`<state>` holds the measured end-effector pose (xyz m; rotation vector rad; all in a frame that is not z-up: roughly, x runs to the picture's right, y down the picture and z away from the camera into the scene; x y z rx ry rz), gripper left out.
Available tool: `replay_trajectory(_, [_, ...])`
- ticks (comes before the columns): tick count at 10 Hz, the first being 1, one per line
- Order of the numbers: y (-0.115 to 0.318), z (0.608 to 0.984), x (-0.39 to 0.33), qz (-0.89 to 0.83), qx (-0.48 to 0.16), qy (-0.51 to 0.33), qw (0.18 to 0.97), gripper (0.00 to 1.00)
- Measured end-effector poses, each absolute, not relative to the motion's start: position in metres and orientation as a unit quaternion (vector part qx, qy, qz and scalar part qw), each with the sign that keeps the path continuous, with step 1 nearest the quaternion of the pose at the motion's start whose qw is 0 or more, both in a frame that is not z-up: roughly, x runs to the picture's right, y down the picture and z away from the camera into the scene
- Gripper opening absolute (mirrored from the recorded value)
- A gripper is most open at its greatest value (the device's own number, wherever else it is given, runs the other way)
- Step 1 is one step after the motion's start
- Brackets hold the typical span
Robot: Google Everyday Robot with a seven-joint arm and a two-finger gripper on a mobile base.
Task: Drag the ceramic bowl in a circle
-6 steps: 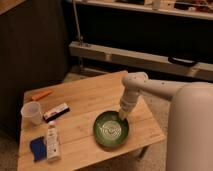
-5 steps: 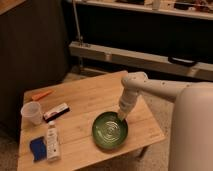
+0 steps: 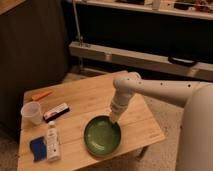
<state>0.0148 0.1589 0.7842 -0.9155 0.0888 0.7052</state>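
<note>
One bowl (image 3: 102,136), round, shallow and glossy dark green, sits front-centre on the worktop (image 3: 90,95). The gripper (image 3: 114,119) is down at its back-right rim; whether it grasps cannot be told. One plastic cup (image 3: 31,113), one white bottle (image 3: 51,141) and one blue pad (image 3: 37,148) lie to the left.

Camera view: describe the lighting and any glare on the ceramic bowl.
Camera view: warm light on the table; background dark; the ceramic bowl shows a soft sheen, no harsh glare; the gripper, at its far-right rim, is brightly lit.
</note>
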Motion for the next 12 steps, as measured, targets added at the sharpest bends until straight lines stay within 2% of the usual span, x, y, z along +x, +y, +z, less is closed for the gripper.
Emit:
replay_trajectory(6, [0.131,0.800,-0.043,0.324,-0.425,0.027,0.845,0.00])
replay_trajectory(9, [0.113,0.821,-0.067,0.331,-0.424,0.028,0.843,0.00])
replay_trajectory(12, [0.096,0.850,-0.060,0.350,-0.417,0.045,0.838,0.00])
